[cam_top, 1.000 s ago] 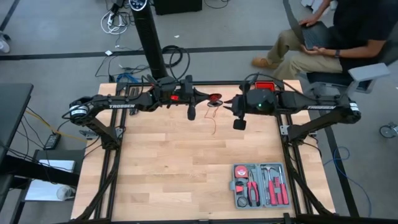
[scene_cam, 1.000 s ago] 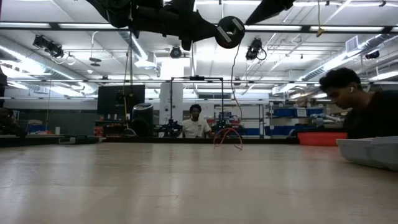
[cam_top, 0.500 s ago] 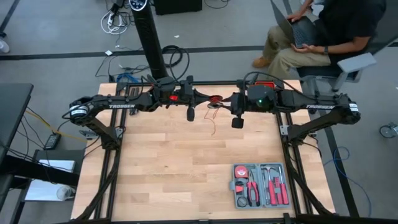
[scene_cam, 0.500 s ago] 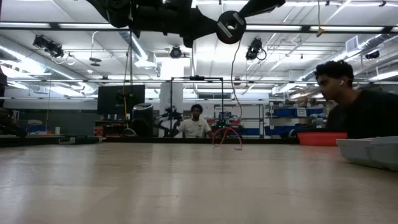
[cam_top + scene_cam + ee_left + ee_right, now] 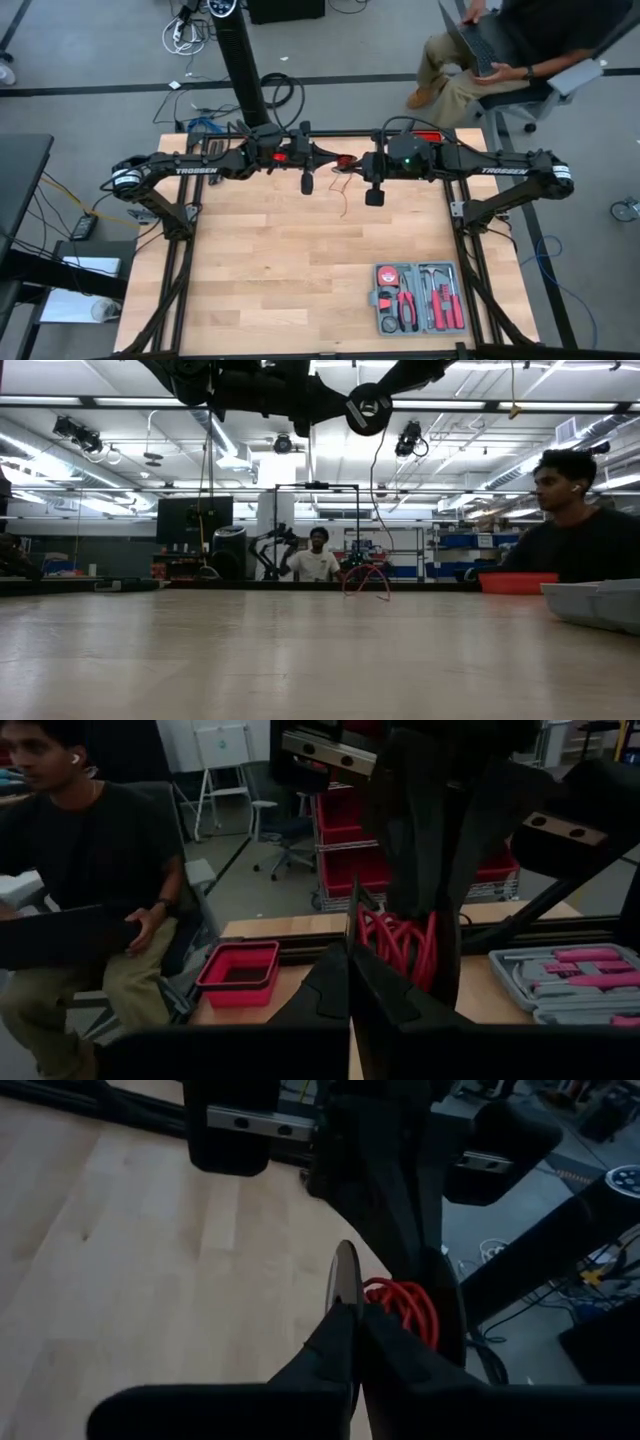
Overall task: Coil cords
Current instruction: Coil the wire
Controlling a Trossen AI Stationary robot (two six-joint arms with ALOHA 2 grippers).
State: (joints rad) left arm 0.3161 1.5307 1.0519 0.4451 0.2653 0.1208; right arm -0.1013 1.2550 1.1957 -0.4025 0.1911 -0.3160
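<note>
- Two dark arms reach in from the bench's left and right sides and meet head-on above the middle of its far edge.
- The left end effector (image 5: 335, 163) has its fingers pressed together, and the red cord (image 5: 345, 161) is bundled at its tip; whether the fingers actually pinch a strand is hard to make out.
- In the left wrist view the cord (image 5: 400, 942) shows as a bunch of red loops just past the closed fingers, lying against the other arm's dark fingers.
- The right end effector (image 5: 352, 163) points at the left one, its fingers pressed together right beside the bundle; the right wrist view shows the red loops (image 5: 405, 1306) just beyond its closed tips.
- One loose strand hangs from the bundle down to the bench (image 5: 260, 270), and the low view shows red loops (image 5: 366, 579) standing near the far edge.
- A grey tool case (image 5: 418, 298) with red-handled tools lies open near the bench's near right corner, well apart from the cord.
- A red tray (image 5: 240, 966) sits at the far right corner.
- A seated person (image 5: 505, 50) with a laptop is beyond that corner.
</note>
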